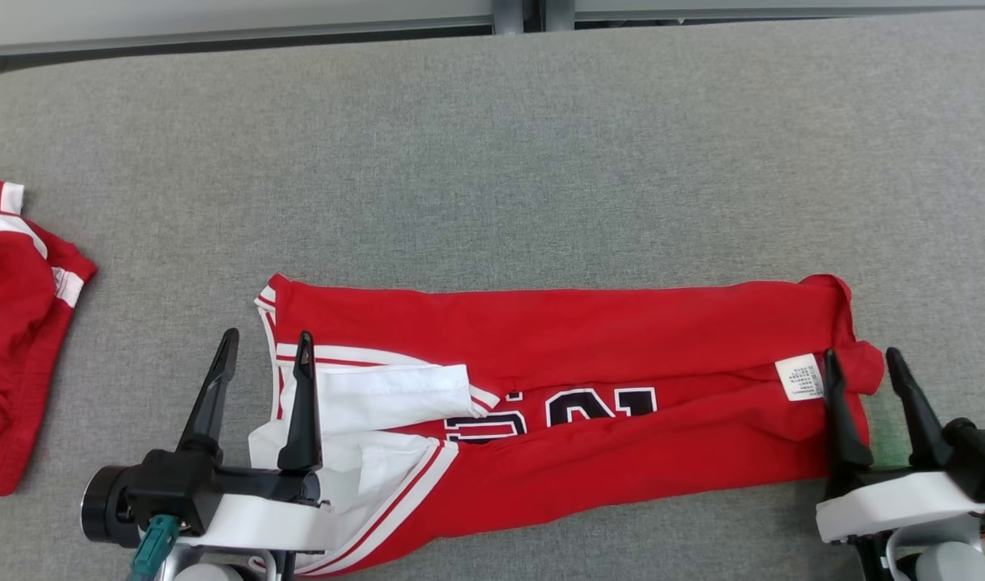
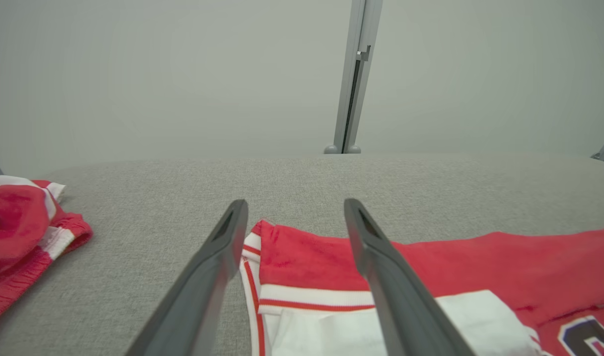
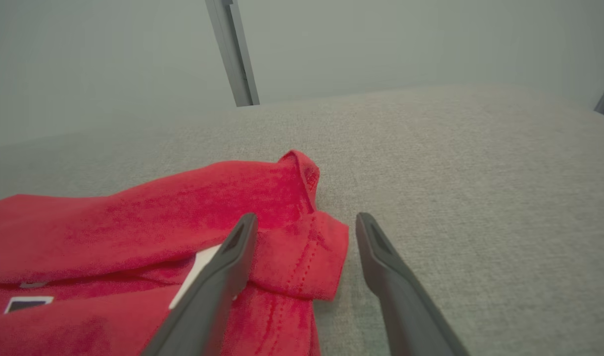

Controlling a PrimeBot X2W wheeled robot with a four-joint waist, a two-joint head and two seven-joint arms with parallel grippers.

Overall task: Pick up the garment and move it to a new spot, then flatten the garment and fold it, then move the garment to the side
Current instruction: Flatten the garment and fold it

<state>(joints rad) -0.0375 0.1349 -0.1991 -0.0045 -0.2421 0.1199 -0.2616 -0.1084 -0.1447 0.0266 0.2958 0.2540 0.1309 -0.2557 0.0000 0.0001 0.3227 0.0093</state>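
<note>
Red jersey [image 1: 589, 347] lies as a long folded strip on the table [image 1: 540, 161] near side, w/ left gripper [image 1: 269, 333] & right gripper [image 1: 860, 353] both open at its ends, holding nothing; IMO pinch all layers evenly so edges stay aligned.

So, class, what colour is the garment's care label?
The label is white with small dark print; clearest in head view.

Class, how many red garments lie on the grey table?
2: a folded jersey at front centre, and a crumpled garment at the left edge, partly cropped. More could lie beyond the frame.
</note>
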